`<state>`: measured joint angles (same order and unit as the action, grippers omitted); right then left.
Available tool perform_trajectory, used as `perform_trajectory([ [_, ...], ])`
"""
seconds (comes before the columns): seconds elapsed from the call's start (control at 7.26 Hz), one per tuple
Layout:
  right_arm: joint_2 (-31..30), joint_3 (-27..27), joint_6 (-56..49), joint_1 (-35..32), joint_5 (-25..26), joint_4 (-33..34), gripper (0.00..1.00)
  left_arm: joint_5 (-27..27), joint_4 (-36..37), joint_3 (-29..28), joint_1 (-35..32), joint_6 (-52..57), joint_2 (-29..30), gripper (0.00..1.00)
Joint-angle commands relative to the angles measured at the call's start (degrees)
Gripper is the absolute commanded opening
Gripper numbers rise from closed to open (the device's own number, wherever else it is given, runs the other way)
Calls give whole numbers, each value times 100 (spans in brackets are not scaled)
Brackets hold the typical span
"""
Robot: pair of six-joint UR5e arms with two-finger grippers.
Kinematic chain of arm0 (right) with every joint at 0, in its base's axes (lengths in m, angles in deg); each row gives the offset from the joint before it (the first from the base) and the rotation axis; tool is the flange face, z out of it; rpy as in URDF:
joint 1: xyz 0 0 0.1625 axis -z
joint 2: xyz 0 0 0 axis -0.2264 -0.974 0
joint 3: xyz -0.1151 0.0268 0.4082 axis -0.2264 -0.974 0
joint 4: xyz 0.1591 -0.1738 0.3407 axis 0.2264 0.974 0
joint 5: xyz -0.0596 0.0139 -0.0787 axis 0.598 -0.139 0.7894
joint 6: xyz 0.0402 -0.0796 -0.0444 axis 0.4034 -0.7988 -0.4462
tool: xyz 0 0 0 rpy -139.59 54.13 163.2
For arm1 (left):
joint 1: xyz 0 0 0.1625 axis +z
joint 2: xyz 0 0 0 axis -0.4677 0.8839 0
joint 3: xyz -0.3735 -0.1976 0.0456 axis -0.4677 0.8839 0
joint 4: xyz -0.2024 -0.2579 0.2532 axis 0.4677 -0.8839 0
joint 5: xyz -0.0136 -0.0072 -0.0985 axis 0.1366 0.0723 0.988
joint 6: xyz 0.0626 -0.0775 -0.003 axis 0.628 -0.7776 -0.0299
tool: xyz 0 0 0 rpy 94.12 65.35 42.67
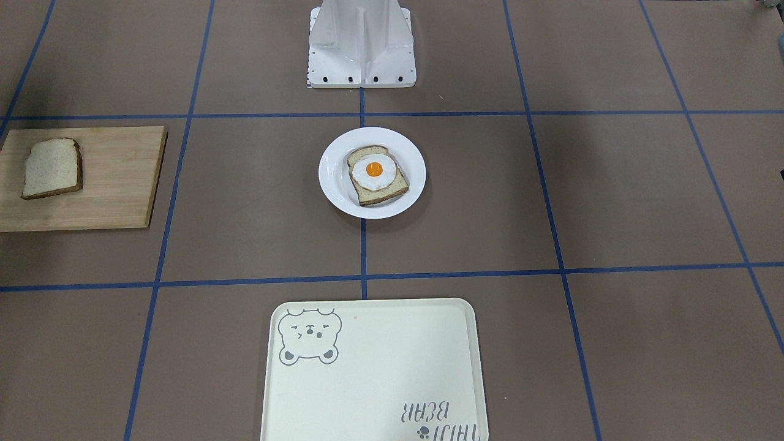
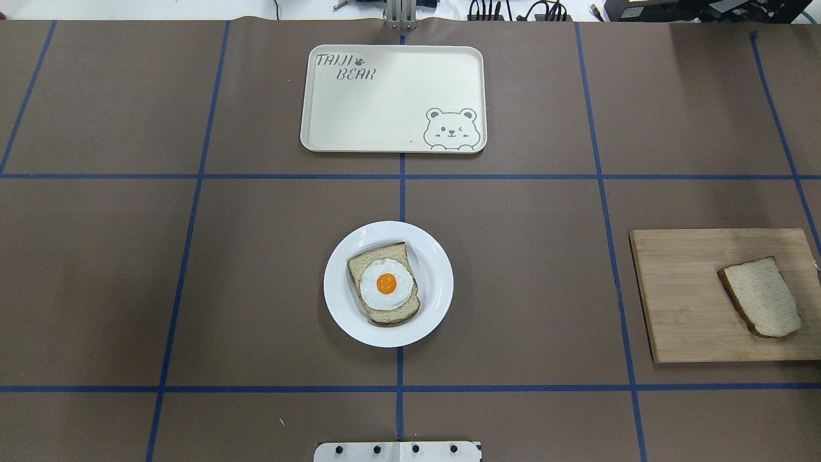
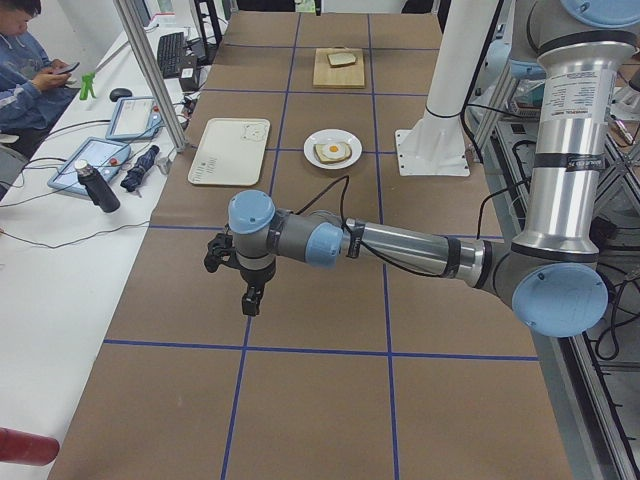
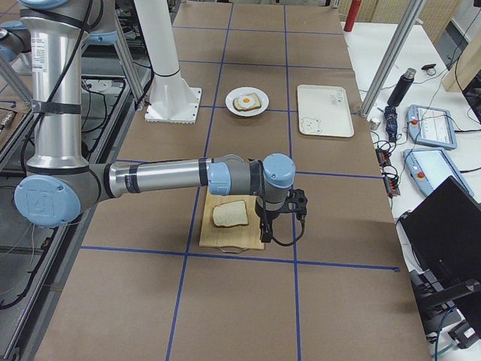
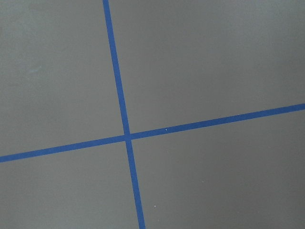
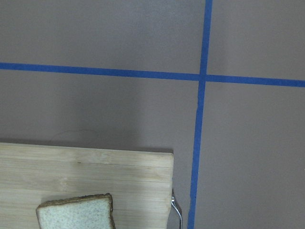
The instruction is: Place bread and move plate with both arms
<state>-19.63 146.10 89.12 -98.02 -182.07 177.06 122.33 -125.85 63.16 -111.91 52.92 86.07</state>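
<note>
The plain bread [image 2: 763, 296] lies on a wooden cutting board [image 2: 680, 301] at the table's right end; it also shows in the front view [image 1: 52, 166] and at the bottom of the right wrist view [image 6: 76, 212]. The white plate [image 2: 337, 301] sits at the table's middle and holds a slice with a fried egg [image 2: 385, 283]. My right gripper [image 4: 265, 228] hangs above the board's edge beside the bread [image 4: 230, 213]. My left gripper [image 3: 250, 303] hangs over bare table far from the plate [image 3: 318, 140]. Both show only in side views, so I cannot tell whether they are open or shut.
A cream tray with a bear drawing [image 2: 385, 102] lies beyond the plate. The white base stand [image 1: 361, 43] is in front of the plate. Blue tape lines [image 5: 126, 136] cross the brown table. A side table with devices and a seated person [image 3: 30, 70] runs along the far edge.
</note>
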Motion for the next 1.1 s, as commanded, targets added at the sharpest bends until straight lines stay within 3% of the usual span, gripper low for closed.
perform_trajectory([
  [0.0,6,-6,-9,3,-9,-5,100,18,5,-1,0,7,14,99],
  [0.96,67,38,52,3,-219,-5,100,18,-83,-36,27,8,-21,99],
])
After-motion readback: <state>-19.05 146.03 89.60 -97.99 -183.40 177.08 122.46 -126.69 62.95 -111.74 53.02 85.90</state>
